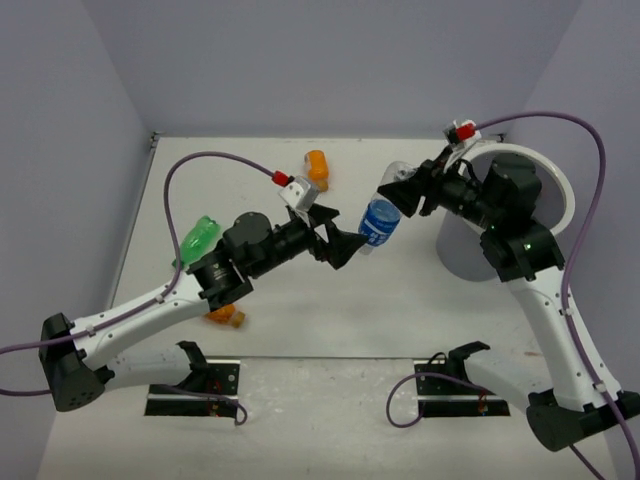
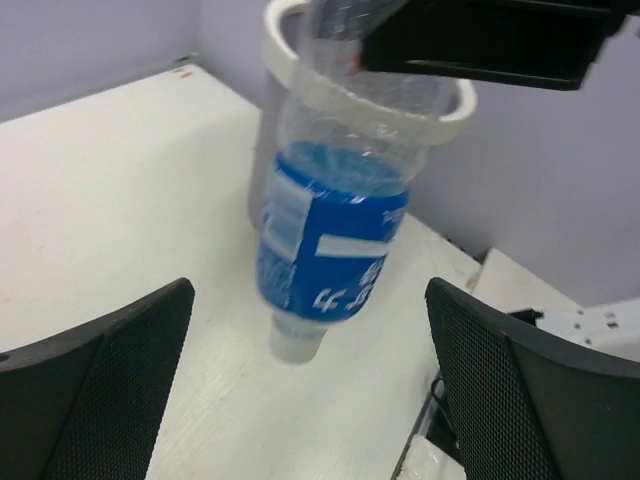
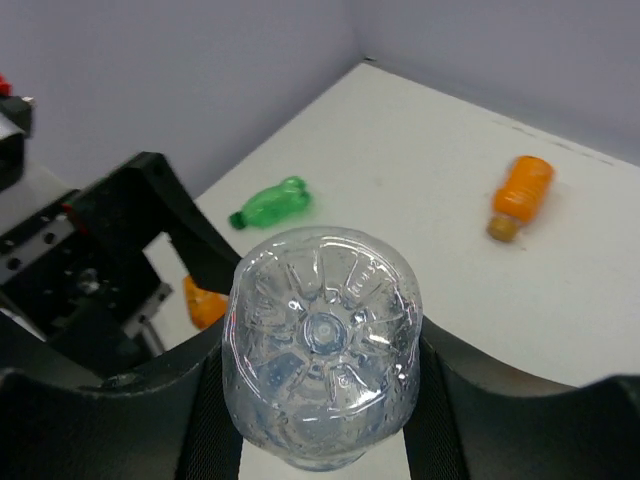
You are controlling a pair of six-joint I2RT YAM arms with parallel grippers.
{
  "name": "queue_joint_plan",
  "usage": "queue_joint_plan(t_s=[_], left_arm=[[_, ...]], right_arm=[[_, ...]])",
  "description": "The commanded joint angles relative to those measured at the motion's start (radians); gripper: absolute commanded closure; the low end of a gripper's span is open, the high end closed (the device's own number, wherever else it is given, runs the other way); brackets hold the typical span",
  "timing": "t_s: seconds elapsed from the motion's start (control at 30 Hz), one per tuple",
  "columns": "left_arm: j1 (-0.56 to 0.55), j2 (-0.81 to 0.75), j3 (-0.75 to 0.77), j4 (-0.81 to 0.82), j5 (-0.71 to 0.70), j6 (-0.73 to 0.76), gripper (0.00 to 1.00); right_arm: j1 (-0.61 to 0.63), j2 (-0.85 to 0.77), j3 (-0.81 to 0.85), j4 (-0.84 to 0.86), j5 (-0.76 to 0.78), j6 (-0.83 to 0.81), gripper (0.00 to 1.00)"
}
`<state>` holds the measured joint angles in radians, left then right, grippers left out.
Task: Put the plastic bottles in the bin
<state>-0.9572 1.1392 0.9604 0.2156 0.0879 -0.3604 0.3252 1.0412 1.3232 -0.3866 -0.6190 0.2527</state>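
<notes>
While right claw (image 1: 400,188) holds blue-label bottle (image 1: 379,222), left claw (image 1: 340,238) wide; 2 orange bottles (image 1: 316,167) (image 1: 224,317), 1 green bottle (image 1: 198,238).

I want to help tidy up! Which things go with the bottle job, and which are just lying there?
Job: blue-labelled bottle, green bottle, far orange bottle, near orange bottle, bin.
Just there: purple cables, black plates.

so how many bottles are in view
4: blue-labelled bottle held by the right gripper, orange bottle far back, green bottle left, second orange bottle half under the left arm. The bin may hide more.
</notes>
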Motion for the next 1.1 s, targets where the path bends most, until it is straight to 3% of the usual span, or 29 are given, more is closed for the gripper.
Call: queue_joint_plan(t_s=[0.0,0.03,0.13,0.2,0.3,0.4,0.53,0.6,0.77,0.87,0.93,0.97,1.0,1.07], left_arm=[[-0.003,-0.077,0.005,-0.230,-0.399,-0.113,0.00],[-0.003,-0.092,-0.002,-0.322,-0.506,-0.167,0.00],[-0.002,-0.122,-0.024,-0.554,-0.690,-0.342,0.00],[-0.003,-0.139,-0.029,-0.597,-0.737,-0.379,0.00],[-0.002,-0.189,-0.049,-0.732,-0.727,-0.511,0.00],[-0.002,-0.242,-0.111,-0.805,-0.736,-0.605,0.00],[-0.002,-0.262,-0.139,-1.011,-0.798,-0.801,0.00],[-0.002,-0.262,-0.131,-1.119,-0.820,-0.871,0.00],[-0.002,-0.262,-0.139,-1.159,-0.844,-0.924,0.00],[-0.002,-0.239,-0.137,-1.224,-0.843,-0.981,0.00],[-0.002,-0.223,-0.135,-1.259,-0.831,-1.046,0.00],[-0.002,-0.218,-0.138,-1.279,-0.825,-1.063,0.00],[-0.002,-0.213,-0.141,-1.294,-0.819,-1.079,0.00],[-0.002,-0.206,-0.156,-1.304,-0.801,-1.103,0.00]], right_arm=[[-0.001,-0.078,-0.045,0.057,0.481,0.016,1.00],[-0.001,-0.106,-0.072,0.094,0.607,0.026,1.00],[-0.001,-0.202,-0.191,0.230,0.773,0.018,1.00],[-0.003,-0.219,-0.231,0.303,0.828,-0.002,1.00],[-0.003,-0.247,-0.229,0.464,0.968,-0.104,1.00],[-0.004,-0.186,-0.140,0.476,1.156,-0.230,0.96],[-0.045,-0.105,-0.088,0.480,1.387,-0.355,1.00],[-0.118,-0.069,-0.082,0.479,1.397,-0.345,0.99],[-0.207,-0.016,-0.096,0.473,1.455,-0.367,0.93],[-0.210,0.006,-0.079,0.385,1.479,-0.334,0.74],[-0.210,-0.002,-0.042,0.223,1.440,-0.206,0.43],[-0.210,-0.014,-0.021,0.164,1.425,-0.155,0.20],[-0.210,-0.029,-0.008,0.113,1.407,-0.109,0.03],[-0.210,-0.091,-0.050,0.066,1.323,-0.034,0.01]])
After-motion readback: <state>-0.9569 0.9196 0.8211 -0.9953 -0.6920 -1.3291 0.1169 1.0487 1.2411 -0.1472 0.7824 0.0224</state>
